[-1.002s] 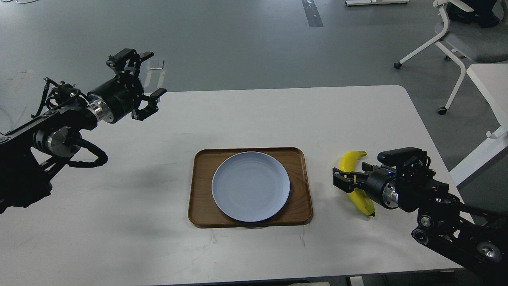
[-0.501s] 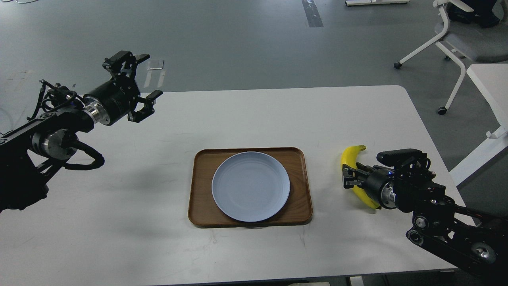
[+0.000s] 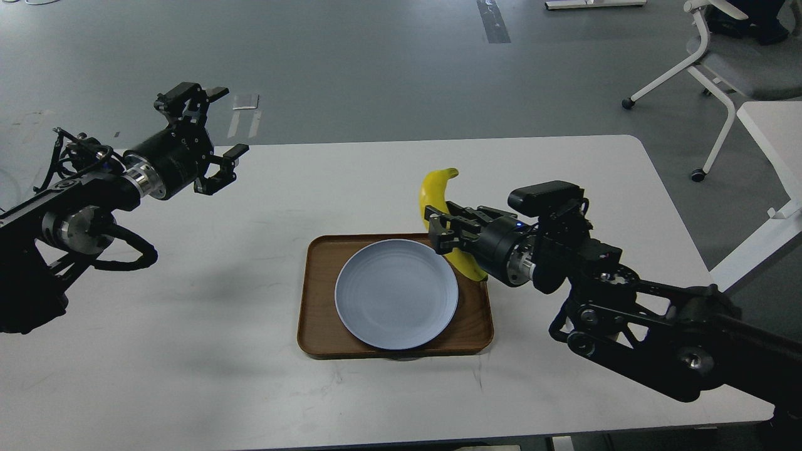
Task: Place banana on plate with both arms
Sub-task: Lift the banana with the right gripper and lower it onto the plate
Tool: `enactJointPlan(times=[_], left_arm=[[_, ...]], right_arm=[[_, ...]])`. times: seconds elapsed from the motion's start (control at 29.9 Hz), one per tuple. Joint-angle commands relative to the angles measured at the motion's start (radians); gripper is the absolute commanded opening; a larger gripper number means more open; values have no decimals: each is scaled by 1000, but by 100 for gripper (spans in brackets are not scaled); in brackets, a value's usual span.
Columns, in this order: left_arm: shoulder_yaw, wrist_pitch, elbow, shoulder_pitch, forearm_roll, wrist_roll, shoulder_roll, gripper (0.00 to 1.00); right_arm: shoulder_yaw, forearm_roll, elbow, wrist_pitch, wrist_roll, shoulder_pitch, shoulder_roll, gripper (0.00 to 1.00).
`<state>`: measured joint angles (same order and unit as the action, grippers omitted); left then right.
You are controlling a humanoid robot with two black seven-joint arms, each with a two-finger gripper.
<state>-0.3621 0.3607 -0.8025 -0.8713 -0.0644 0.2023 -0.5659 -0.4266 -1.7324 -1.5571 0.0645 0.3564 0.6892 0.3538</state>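
My right gripper is shut on the yellow banana and holds it in the air, roughly upright, above the right edge of the brown wooden tray. The banana's lower end hangs beside the right rim of the pale blue-grey plate, which lies empty on the tray. My left gripper is open and empty, raised over the table's far left corner, well away from the plate.
The white table bears the tray at its middle. A white-framed chair stands on the grey floor beyond the far right corner. Another white table edge is at the right.
My right gripper closed on the banana, lifted it off the table and carried it left to the tray's right edge. My left gripper drifted slightly left, still open.
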Motion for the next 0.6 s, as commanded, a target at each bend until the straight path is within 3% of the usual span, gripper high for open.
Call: enactJointPlan(times=[0.0, 0.17, 0.53, 0.57], left_arm=[[0, -3, 0, -2, 0, 0, 3, 98], [0, -3, 0, -2, 0, 0, -2, 98], [0, 0, 0, 0, 0, 0, -14, 98], [0, 0, 0, 0, 0, 0, -16, 98]], right_arm=[[74, 8, 37, 26, 1, 42, -84, 0], [213, 8, 43, 32, 4, 65, -87, 0], [224, 10, 68, 23, 6, 50, -75, 0], [216, 11, 72, 8, 7, 47, -78, 8]])
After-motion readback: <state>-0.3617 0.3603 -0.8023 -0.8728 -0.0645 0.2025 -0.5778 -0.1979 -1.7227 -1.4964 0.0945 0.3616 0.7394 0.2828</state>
